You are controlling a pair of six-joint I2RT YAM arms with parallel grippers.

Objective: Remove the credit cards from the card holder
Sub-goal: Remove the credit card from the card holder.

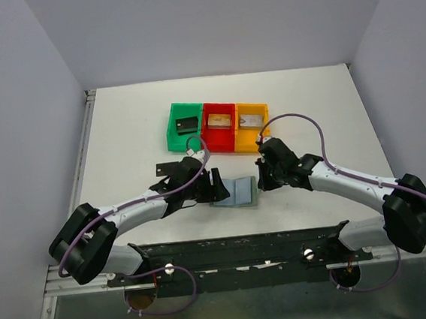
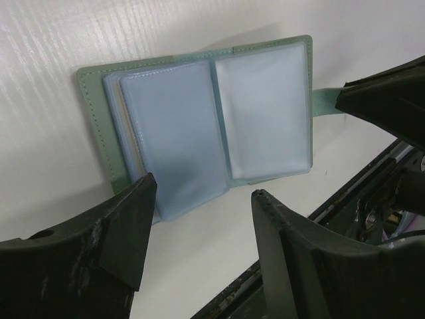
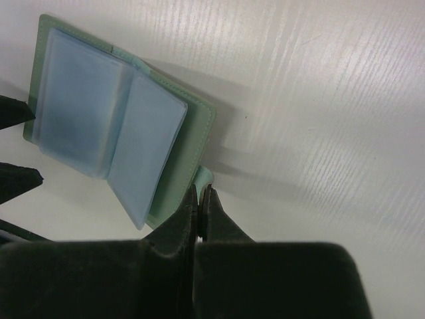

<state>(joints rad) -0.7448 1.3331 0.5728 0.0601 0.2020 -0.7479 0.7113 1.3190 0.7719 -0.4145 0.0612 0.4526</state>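
The card holder [image 2: 176, 133] lies open on the table [image 2: 60, 40], pale blue sleeves up, just ahead of the left gripper [image 2: 202, 232]. That gripper's jaws stand apart, with the near corner of the sleeves between the fingertips and nothing clamped. Across the holder from it, the right gripper [image 3: 201, 198] is pinched together on the holder's green strap tab [image 3: 206, 175], holding that edge of the cover up off the table. The step in hand looks like searching the sleeves for any card not yet out. A thin tan sliver [image 2: 123, 136] beside the left gripper's left-hand finger may be one, though the cloudy plastic hides what the pockets hold. To do it well, the left gripper should come in low at a sleeve mouth and nip only a card edge, never the plastic leaf. It should then draw along the pocket's line while the right gripper holds the tab so the holder neither slides nor folds shut. Beyond both grippers, well apart from the holder, stand a green bin [image 1: 181, 144], a red bin [image 1: 219, 145] and a yellow bin [image 1: 246, 146], with credit cards [image 1: 187, 123] lying inside them. The right gripper sits close beside the open page, so room is tight and the fingers could knock together.
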